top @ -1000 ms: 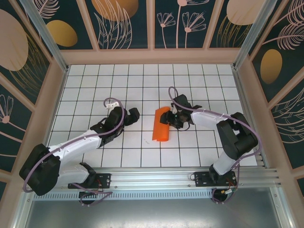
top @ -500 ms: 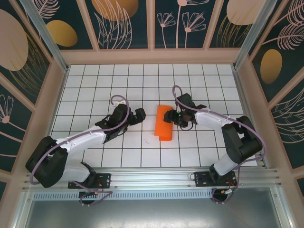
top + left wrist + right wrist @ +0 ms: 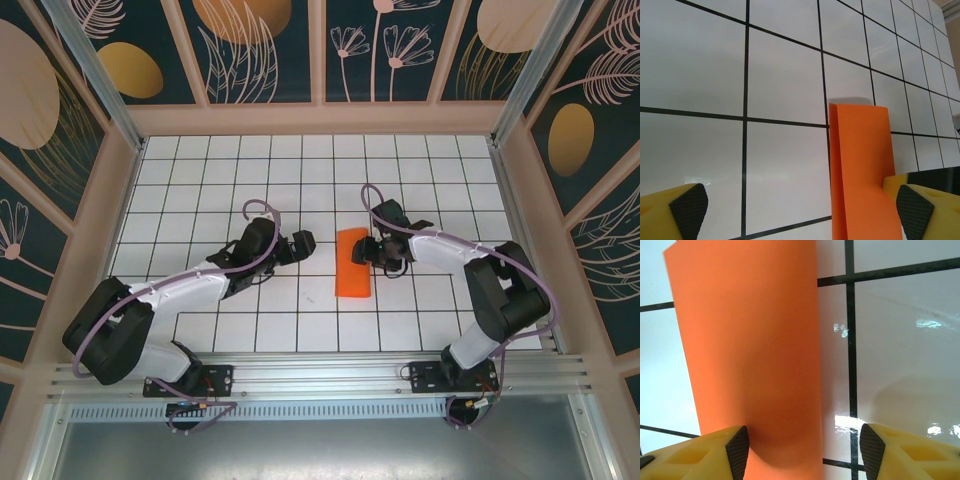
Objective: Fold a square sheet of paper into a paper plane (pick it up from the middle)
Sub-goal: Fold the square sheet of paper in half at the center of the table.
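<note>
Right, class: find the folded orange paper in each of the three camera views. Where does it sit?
Top external: the orange paper, a narrow strip, lies near the middle of the table.
Left wrist: the orange paper rises from the bottom edge, right of centre.
Right wrist: the orange paper spans left of centre, top to bottom.
Shared landmark: the table's black grid lines.

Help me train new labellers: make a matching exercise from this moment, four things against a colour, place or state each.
1 paper
2 left tool
3 right tool
4 table

A white tiles, black lines
B open, at the paper's right edge
C orange, folded narrow, lying flat
D open wide, left of the paper

Pairs: 1-C, 2-D, 3-B, 4-A
</note>
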Robot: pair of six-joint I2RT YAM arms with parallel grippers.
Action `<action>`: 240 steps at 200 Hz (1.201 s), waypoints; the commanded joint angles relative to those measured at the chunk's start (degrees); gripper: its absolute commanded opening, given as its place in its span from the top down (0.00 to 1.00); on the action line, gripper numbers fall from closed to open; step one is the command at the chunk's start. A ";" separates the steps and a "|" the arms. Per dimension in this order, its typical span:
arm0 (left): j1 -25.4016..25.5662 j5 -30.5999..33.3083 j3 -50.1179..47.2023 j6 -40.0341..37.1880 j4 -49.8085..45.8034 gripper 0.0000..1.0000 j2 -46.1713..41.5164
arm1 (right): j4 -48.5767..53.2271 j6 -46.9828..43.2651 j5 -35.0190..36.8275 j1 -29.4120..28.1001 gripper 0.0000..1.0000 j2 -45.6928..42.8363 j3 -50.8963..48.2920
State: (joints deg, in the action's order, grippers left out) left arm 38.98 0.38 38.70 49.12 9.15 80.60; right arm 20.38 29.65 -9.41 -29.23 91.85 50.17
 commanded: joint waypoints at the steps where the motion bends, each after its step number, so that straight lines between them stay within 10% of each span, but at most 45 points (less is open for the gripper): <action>1: -0.33 -1.72 1.73 -0.10 2.25 0.01 0.64 | 0.40 -0.53 0.61 0.38 0.38 0.88 0.26; 240: -0.31 -4.34 2.64 0.05 2.87 0.01 3.51 | -1.33 3.31 -0.64 0.35 0.38 3.78 1.97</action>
State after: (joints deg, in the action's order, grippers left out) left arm 38.98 -3.01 40.03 49.15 10.50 83.53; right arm 19.11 32.10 -10.52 -29.12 94.35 50.52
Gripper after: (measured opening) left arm 0.985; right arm 0.619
